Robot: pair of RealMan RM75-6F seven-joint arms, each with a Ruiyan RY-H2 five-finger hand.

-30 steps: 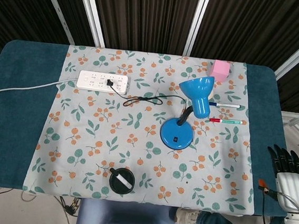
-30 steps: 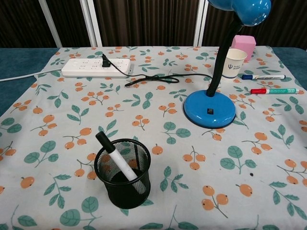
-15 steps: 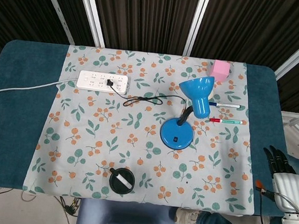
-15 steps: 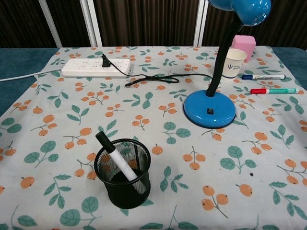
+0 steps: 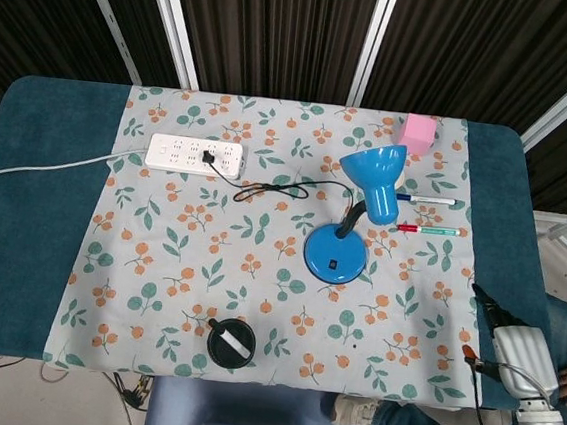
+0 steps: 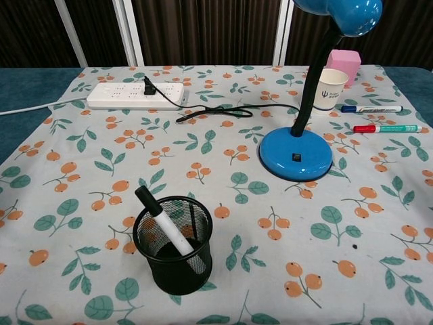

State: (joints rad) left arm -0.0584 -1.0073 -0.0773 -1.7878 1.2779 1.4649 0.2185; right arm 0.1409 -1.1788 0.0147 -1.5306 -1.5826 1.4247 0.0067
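Note:
My right hand [image 5: 502,324] hovers over the table's right edge near the front corner of the floral cloth [image 5: 259,260], dark fingers stretched forward with nothing in them. It does not appear in the chest view. Nearest to it are a red-and-green marker [image 5: 431,229] [image 6: 389,128] and a blue marker [image 5: 427,199] [image 6: 371,108], both lying flat. A blue desk lamp [image 5: 335,255] [image 6: 295,153] stands right of centre. A black mesh pen holder [image 5: 231,343] [image 6: 173,254] at the front has a black-capped white marker [image 6: 164,221] in it. My left hand's fingertips show at the left edge of the head view.
A white power strip [image 5: 195,154] [image 6: 135,95] lies at the back left, with the lamp's black cord [image 5: 276,188] plugged in. A pink box [image 5: 418,133] and a paper cup [image 6: 329,88] stand at the back right. The orange things at the table's sides are my thumb tips.
My right hand has moved left and down, from beside the table to over its right edge. Nothing on the cloth has moved.

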